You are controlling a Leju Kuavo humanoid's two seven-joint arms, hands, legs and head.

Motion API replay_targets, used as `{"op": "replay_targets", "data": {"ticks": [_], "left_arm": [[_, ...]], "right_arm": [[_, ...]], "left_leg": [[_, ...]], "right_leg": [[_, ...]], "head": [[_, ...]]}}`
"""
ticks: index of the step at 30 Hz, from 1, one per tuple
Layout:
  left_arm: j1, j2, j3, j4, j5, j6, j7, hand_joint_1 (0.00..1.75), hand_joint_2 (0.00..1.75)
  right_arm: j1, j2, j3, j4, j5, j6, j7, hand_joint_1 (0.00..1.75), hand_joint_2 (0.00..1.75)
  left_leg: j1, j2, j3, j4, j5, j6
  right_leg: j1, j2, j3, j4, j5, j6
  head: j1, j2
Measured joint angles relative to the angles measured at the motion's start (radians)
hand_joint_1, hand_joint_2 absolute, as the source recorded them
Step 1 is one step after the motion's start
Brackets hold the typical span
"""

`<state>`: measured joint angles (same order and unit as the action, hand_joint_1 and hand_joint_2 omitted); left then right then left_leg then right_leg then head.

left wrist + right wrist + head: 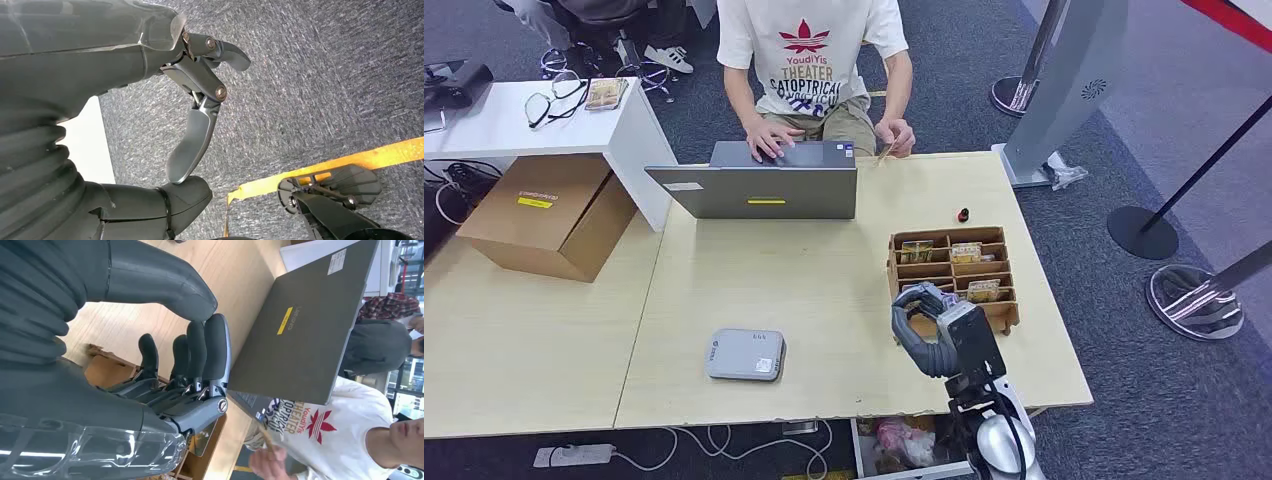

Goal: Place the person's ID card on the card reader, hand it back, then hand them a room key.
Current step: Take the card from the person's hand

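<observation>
A person sits at the far side of the table behind a grey laptop (764,190) and holds a tan ID card (885,152) in one hand at the table's far edge. The card (266,439) also appears as a thin strip in the right wrist view. The grey card reader (746,354) lies near the table's front edge. A wooden compartment box (952,270) with room key cards stands at the right. My right hand (934,330) hovers over the box's near left corner, fingers curled, holding nothing (190,370). My left hand (200,115) hangs over carpet, index fingertip meeting the thumb, empty.
A small red and black object (963,214) lies behind the wooden box. A cardboard box (549,215) and a white shelf (484,125) with glasses stand at the left. Stanchion bases (1144,232) stand on the carpet to the right.
</observation>
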<state>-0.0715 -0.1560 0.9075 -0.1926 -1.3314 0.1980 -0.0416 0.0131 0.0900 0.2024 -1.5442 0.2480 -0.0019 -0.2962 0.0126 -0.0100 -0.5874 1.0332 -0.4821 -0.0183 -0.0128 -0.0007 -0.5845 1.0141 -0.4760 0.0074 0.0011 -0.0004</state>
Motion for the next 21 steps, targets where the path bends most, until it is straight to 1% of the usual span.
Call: {"op": "replay_targets", "data": {"ticks": [1,4,5,6,7,8,10,11,12,13,21], "left_arm": [[0.0,0.0,0.0,0.0,0.0,0.0,0.0,0.0,1.75],[0.0,0.0,0.0,0.0,0.0,0.0,0.0,0.0,1.75],[0.0,0.0,0.0,0.0,0.0,0.0,0.0,0.0,1.75],[0.0,0.0,0.0,0.0,0.0,0.0,0.0,0.0,1.75],[0.0,0.0,0.0,0.0,-0.001,0.0,0.0,0.0,1.75],[0.0,0.0,0.0,0.0,-0.002,0.0,0.0,0.0,1.75],[0.0,0.0,0.0,0.0,-0.006,-0.001,0.0,0.0,1.75],[0.0,0.0,0.0,0.0,-0.007,-0.001,0.0,0.0,1.75],[0.0,0.0,0.0,0.0,-0.009,-0.002,0.0,0.0,1.75],[0.0,0.0,0.0,0.0,-0.012,-0.002,0.0,0.0,1.75],[-0.001,-0.001,0.0,0.0,-0.024,-0.01,0.001,0.0,1.75]], "right_arm": [[-0.001,0.0,0.0,0.001,0.0,0.0,0.0,1.25,1.75],[-0.006,0.0,0.003,0.004,0.0,0.001,0.0,1.29,1.75],[-0.007,0.0,0.004,0.005,0.0,0.002,0.0,1.36,1.75],[-0.009,0.0,0.005,0.005,0.0,0.002,0.0,1.37,1.75],[-0.011,0.0,0.006,0.005,0.0,0.002,0.0,1.27,1.75],[-0.012,0.0,0.007,0.005,0.0,0.002,0.0,1.06,1.75],[-0.013,0.0,0.008,0.005,0.0,0.001,0.001,0.41,1.75],[-0.013,0.0,0.008,0.005,0.0,0.001,0.001,0.15,1.75],[-0.013,0.0,0.008,0.005,0.0,0.001,0.001,0.03,1.75],[-0.013,0.0,0.008,0.005,0.0,0.0,0.002,0.0,1.75],[-0.009,0.0,0.007,0.004,0.009,-0.005,0.004,0.0,1.75]], "left_leg": [[0.0,0.0,0.0,0.0,0.0,0.0],[0.0,0.0,0.0,0.0,0.0,0.0],[0.0,0.0,0.0,0.0,0.0,0.0],[0.0,0.0,0.0,0.0,0.0,0.0],[0.0,0.0,0.0,0.0,0.0,0.0],[0.0,0.0,0.0,0.0,0.0,0.0],[0.0,0.0,0.0,0.0,0.0,0.0],[0.0,0.0,0.0,0.0,0.0,0.0],[0.0,0.0,0.0,0.0,0.0,0.0],[0.0,0.0,0.0,0.0,0.0,0.0],[0.0,0.0,0.0,0.0,0.0,0.0]], "right_leg": [[0.0,0.0,0.0,0.0,0.0,0.0],[0.0,0.0,0.0,0.0,0.0,0.0],[0.0,0.0,0.0,0.0,0.0,0.0],[0.0,0.0,0.0,0.0,0.0,0.0],[0.0,0.0,0.0,0.0,0.0,0.0],[0.0,0.0,0.0,0.0,0.0,0.0],[0.0,0.0,0.0,0.0,0.0,0.0],[0.0,0.0,0.0,0.0,0.0,0.0],[0.0,0.0,0.0,0.0,0.0,0.0],[0.0,0.0,0.0,0.0,0.0,0.0],[0.0,0.0,0.0,0.0,0.0,0.0]], "head": [[0.0,0.0],[0.0,0.0],[0.0,0.0],[0.0,0.0],[0.0,0.0],[0.0,0.0],[0.0,0.0],[0.0,0.0],[0.0,0.0],[0.0,0.0],[0.0,0.0]]}}
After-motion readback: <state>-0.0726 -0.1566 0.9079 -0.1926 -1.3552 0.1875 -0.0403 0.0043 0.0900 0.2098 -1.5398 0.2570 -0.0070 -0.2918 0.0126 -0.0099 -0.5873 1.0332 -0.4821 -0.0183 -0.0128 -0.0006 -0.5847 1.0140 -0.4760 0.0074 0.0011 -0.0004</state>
